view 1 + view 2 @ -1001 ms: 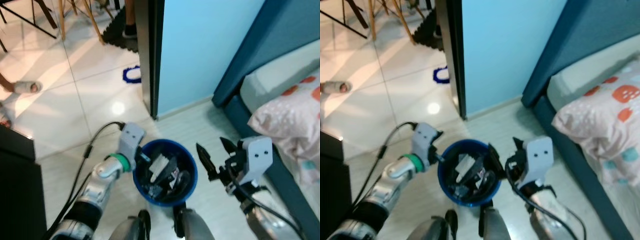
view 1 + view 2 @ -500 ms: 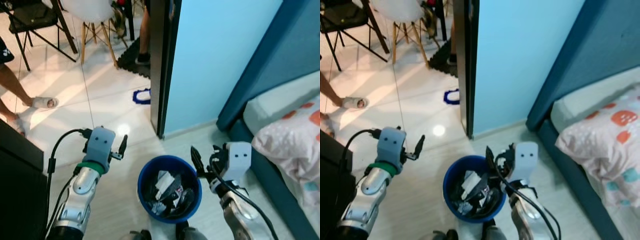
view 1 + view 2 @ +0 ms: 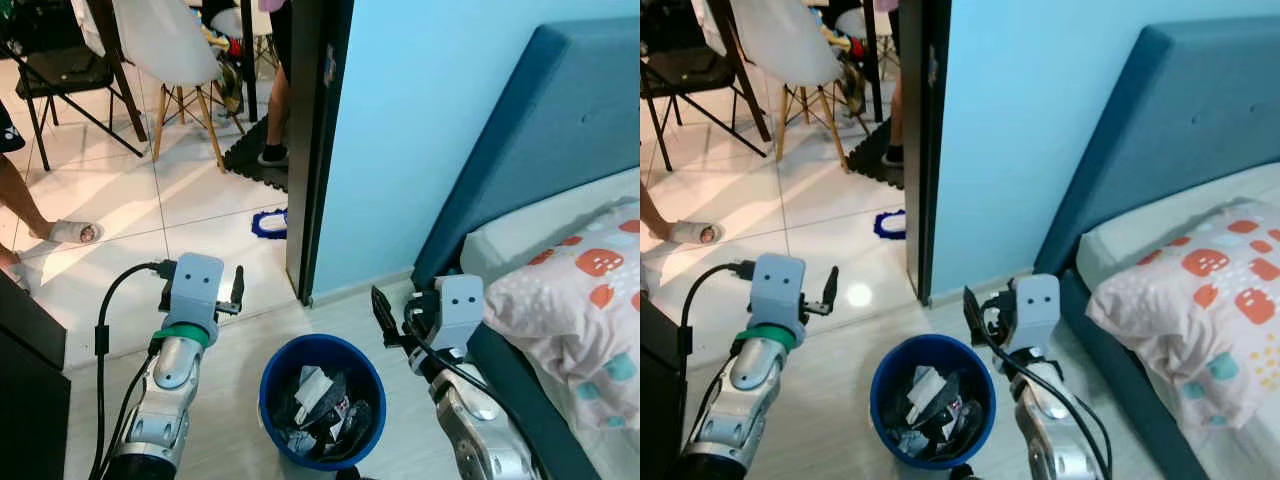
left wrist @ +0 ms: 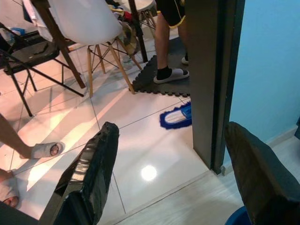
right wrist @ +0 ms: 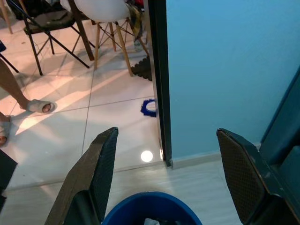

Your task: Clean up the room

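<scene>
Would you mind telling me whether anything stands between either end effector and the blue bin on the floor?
Nothing visible does. The blue bin sits on bare floor between the left end effector and right end effector, both open and raised beside it. The dark door frame stands behind.

A round blue plastic waste bin (image 3: 322,400) stands upright on the pale wood-look floor, just in front of the light blue wall's lower edge and near the corner of the dark blue upholstered bed frame. Its mouth is open, and it is filled well up with crumpled rubbish (image 3: 318,408): white scraps of paper or wrapper among dark, black pieces, with a small touch of red. The single pieces cannot be told apart.
</scene>
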Available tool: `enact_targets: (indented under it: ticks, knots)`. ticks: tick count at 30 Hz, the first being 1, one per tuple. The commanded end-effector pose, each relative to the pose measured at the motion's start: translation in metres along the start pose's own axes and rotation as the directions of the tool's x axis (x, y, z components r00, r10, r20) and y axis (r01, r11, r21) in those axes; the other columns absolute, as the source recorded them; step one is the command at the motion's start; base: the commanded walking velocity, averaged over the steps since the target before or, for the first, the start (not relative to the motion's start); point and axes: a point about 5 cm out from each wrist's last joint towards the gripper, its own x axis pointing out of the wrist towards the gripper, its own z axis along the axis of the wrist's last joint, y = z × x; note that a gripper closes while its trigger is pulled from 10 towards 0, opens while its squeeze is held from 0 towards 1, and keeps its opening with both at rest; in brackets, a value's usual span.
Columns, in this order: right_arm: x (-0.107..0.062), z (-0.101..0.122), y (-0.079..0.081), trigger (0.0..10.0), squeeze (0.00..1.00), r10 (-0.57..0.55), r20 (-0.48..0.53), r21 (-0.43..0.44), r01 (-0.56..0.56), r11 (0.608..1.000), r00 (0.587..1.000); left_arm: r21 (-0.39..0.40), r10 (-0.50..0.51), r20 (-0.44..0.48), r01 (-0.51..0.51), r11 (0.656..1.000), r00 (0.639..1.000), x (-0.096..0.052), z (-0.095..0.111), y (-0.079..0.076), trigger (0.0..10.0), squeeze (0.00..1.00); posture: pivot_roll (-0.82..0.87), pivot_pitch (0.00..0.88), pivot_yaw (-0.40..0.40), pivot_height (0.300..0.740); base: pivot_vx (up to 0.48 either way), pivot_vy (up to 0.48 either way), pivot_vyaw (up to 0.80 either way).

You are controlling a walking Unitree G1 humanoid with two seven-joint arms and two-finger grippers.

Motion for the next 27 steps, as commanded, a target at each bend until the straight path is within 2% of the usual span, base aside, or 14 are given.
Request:
enact_targets:
  ticks: [1,23,27]
  knots:
    - [-0.0025,-0.007,-0.0022,10.0,0.0,-0.008,-0.019,-0.001,0.008,1.0,1.0,0.009,0.013,-0.039,-0.012,1.0,0.999,-0.0045,-0.0081,0.0017,10.0,0.0,-0.1,0.063,0.052,0.717,-0.315,0.0,0.0]
    - [-0.0036,-0.0147,-0.0095,10.0,0.0,-0.015,-0.013,-0.024,0.015,1.0,1.0,0.011,0.019,-0.042,-0.019,1.0,0.999,-0.0028,-0.0072,-0.0024,10.0,0.0,-0.12,0.059,0.054,0.717,-0.312,0.0,0.0]
    - [-0.0034,-0.0152,-0.0103,10.0,0.0,-0.014,-0.014,-0.023,0.014,1.0,1.0,0.004,0.017,-0.048,-0.016,1.0,0.999,-0.0021,-0.0071,-0.0043,10.0,0.0,-0.12,0.059,0.054,0.717,0.0,0.0,0.0]
